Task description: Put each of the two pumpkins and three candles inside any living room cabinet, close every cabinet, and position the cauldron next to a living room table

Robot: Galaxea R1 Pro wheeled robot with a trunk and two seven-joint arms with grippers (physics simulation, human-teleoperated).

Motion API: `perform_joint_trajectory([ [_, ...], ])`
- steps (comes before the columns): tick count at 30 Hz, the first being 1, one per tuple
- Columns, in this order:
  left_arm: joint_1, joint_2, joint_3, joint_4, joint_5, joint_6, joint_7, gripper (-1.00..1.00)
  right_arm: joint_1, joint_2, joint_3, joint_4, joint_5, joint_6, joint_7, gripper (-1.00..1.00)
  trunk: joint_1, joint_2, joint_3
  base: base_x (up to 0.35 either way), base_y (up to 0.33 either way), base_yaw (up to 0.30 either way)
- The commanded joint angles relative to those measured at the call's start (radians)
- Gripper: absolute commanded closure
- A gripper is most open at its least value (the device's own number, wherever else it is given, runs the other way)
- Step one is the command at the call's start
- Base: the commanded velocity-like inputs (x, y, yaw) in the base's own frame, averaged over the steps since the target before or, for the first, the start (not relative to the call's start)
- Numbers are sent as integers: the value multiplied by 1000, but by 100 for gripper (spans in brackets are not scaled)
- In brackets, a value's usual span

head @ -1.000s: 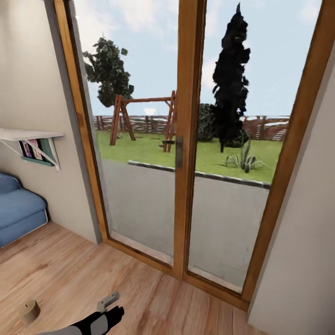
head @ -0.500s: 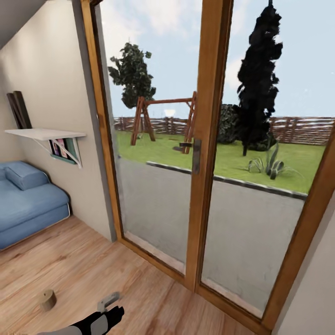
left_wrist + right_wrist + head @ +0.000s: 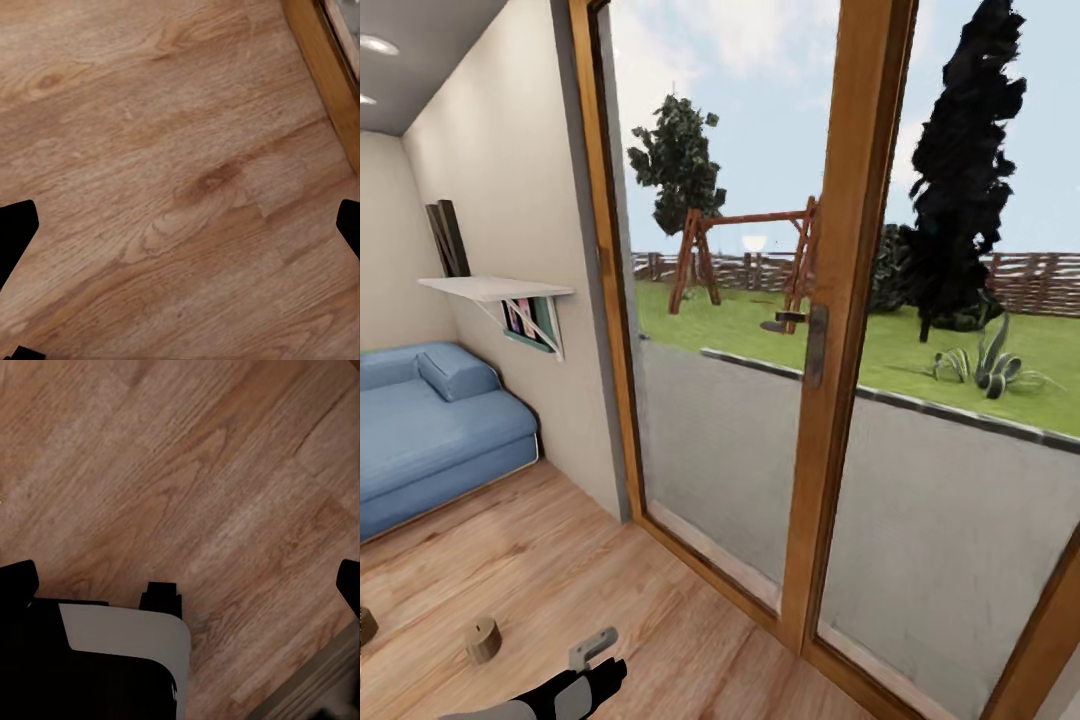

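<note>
Candle (image 3: pixel 484 640): short tan cylinder standing upright on the wooden floor (image 3: pixel 560 580), toward the near left of the head view, well apart from the glass door. Second dark object (image 3: pixel 365 627) cut by the left edge of that view, on the floor near the candle; too little visible to tell what.

Left arm (image 3: pixel 555 692) reaching in along the bottom edge of the head view, black and white, with a grey bracket at its end, over bare floor, away from the candle. Left gripper (image 3: pixel 180 225) open in its wrist view: black fingertips (image 3: pixel 15 229) far apart at opposite sides, holding nothing, over bare floor planks, with the door's wooden threshold (image 3: pixel 322 67) in one corner.

Right gripper (image 3: pixel 180 585) likewise spread wide and empty, fingertips (image 3: pixel 16 577) at opposite sides of its wrist view, above floor and a white-and-black part of the robot's body (image 3: pixel 120 660).

Ahead: tall wood-framed glass door (image 3: pixel 850 330) with a dark handle (image 3: pixel 816 346), giving onto a lawn, a swing set (image 3: pixel 745 262), trees and a fence. Blue sofa (image 3: pixel 430 430) against the left wall, under a white wall shelf (image 3: pixel 495 290).
</note>
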Motion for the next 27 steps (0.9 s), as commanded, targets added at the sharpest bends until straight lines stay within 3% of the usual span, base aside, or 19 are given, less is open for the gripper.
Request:
perform_joint_trajectory([
  [1,-1,-1,-8,2,6,1,2,-100,-1,0,9,1,-9,2,5,-100,1,-1,-1,264,0,152],
  [19,-1,-1,-8,2,6,1,2,-100,-1,0,9,1,-9,2,5,-100,1,-1,8,255,0,250],
  [27,-2,-2,-8,2,6,0,2,-100,-1,0,9,1,-9,2,5,-100,1,-1,12,112,0,263],
])
